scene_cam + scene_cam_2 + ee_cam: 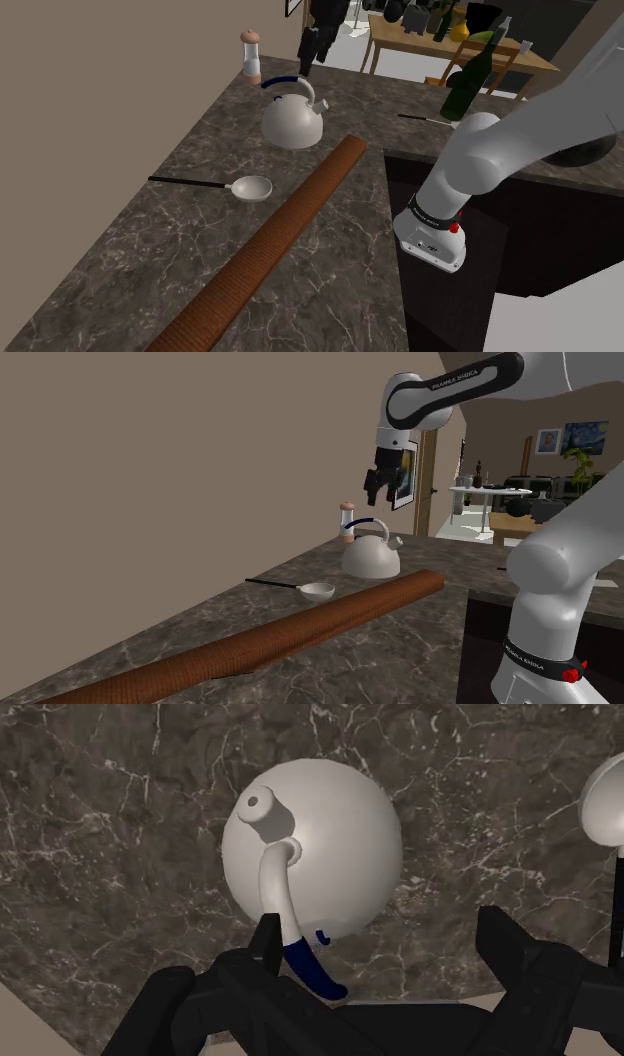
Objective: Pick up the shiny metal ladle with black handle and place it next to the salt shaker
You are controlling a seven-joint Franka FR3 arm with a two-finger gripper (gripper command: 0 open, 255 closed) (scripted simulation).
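Ladle (248, 188) is lying flat on the dark marble countertop (120, 260), about halfway along it and closer to the wall-side edge than to the open edge. It has a pale silvery bowl facing up, and the thin black handle points at the wall edge. In the second exterior view the ladle (318, 590) sits just in front of the white kettle (371, 558), near it but not touching. The kettle (293, 122) has a dark blue grip on its handle and stands further toward the far end of the countertop. The salt shaker (251, 57) is upright past it, right by the far wall-side corner. A long brown rod (270, 240) runs diagonally down the middle of the countertop, beside the ladle on the side away from the wall, with a gap between them. The gripper (378, 492) hangs in the air above the kettle, well clear of everything. In the wrist view the gripper (380, 929) has its two black fingers spread apart with nothing in them, looking straight down on the kettle (320, 844), and the ladle (605, 799) bowl is peeking in at the side.
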